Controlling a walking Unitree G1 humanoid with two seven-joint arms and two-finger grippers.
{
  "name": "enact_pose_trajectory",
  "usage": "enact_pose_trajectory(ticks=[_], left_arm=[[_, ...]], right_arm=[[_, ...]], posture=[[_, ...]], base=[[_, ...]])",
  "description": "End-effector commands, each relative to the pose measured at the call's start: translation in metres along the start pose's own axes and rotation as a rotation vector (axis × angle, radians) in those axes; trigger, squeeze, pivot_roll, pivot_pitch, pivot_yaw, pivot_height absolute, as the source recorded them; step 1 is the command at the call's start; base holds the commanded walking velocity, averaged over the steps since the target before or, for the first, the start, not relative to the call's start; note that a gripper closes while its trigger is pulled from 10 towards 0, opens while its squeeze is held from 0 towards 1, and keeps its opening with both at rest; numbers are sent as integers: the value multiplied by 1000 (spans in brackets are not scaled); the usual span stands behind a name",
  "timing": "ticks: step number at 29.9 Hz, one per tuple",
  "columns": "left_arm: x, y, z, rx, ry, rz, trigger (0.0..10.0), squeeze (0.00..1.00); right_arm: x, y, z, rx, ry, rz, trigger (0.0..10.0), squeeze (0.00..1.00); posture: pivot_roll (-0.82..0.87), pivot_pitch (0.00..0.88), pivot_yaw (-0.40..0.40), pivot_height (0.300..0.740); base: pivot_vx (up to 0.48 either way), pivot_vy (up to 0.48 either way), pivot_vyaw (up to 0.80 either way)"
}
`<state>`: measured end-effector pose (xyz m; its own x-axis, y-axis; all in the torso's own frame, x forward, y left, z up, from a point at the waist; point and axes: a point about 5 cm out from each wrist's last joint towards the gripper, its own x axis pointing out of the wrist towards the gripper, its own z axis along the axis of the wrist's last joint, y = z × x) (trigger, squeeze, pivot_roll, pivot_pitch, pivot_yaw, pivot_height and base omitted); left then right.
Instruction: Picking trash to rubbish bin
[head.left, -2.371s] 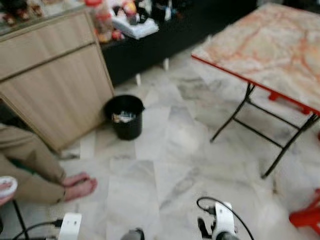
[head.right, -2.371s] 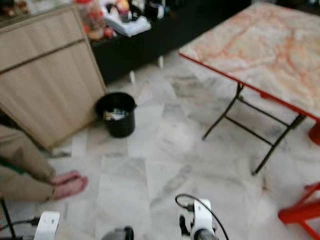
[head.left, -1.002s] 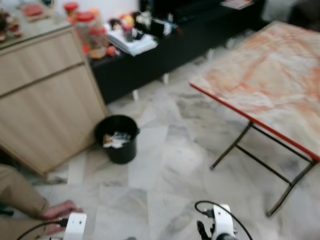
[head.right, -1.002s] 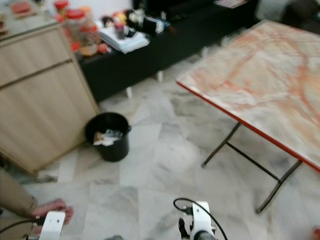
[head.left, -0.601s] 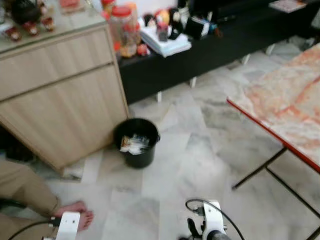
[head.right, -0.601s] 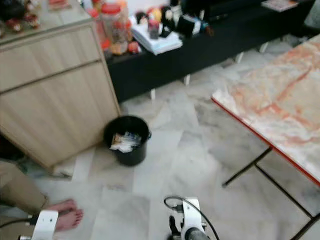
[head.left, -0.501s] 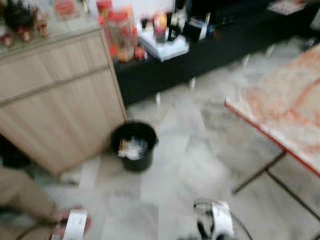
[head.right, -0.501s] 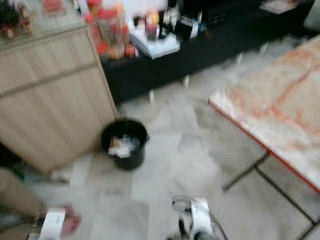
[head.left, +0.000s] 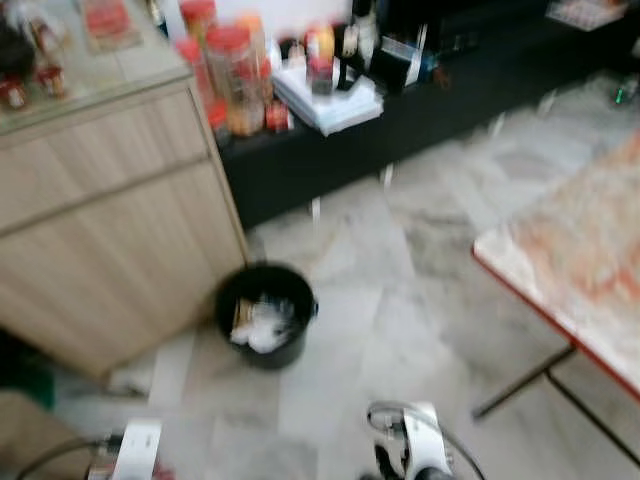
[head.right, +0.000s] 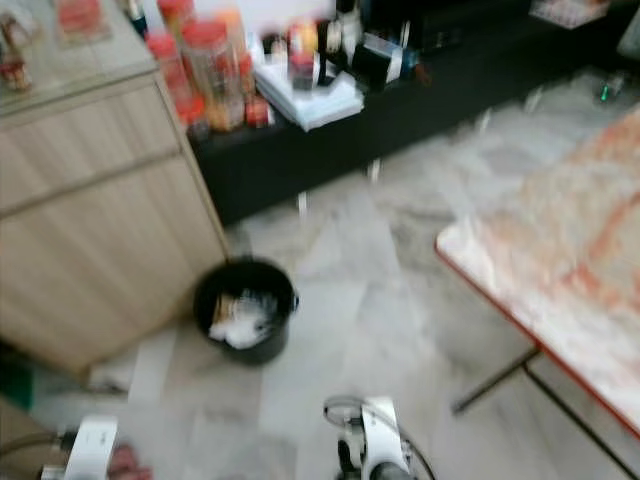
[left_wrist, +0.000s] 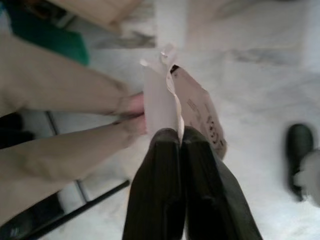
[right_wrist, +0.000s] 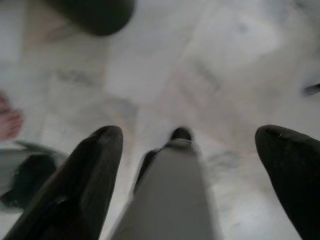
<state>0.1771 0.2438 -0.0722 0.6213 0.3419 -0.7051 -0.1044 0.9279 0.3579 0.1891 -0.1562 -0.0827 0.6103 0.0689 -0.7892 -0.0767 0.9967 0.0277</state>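
The paper trash (left_wrist: 172, 102) is pinched at one end between the closed fingers of the left gripper (left_wrist: 180, 137), its long axis extending straight out past the fingertips. The black rubbish bin (head.left: 266, 312) stands on the marble floor (head.left: 400, 300) beside the wooden cabinet (head.left: 110, 230) and contains crumpled white waste. The right gripper (right_wrist: 190, 145) is spread wide, holding nothing.

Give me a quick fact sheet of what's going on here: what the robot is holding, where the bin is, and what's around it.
left gripper: shut on a piece of paper trash
right gripper: open, holding nothing, above the marble floor
rubbish bin: black, on the floor ahead, against the wooden cabinet, already holding trash
folding table: to the robot's right
person: leg near the left gripper
image quality: blurred
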Motion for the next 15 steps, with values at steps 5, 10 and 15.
enact_pose_trajectory(ticks=[5,10,15], left_arm=[[-1,11,-9,12,34,25,10000,0],[-1,10,-8,12,31,24,10000,0],[0,10,-7,11,27,23,10000,0]], right_arm=[[0,8,-1,-8,6,23,10000,0],[1,9,0,-23,-6,30,10000,0],[1,9,-1,11,-4,24,10000,0]], posture=[[116,174,14,728],[116,174,13,728],[117,176,11,728]], base=[[436,0,0],[438,0,460],[438,0,320]])
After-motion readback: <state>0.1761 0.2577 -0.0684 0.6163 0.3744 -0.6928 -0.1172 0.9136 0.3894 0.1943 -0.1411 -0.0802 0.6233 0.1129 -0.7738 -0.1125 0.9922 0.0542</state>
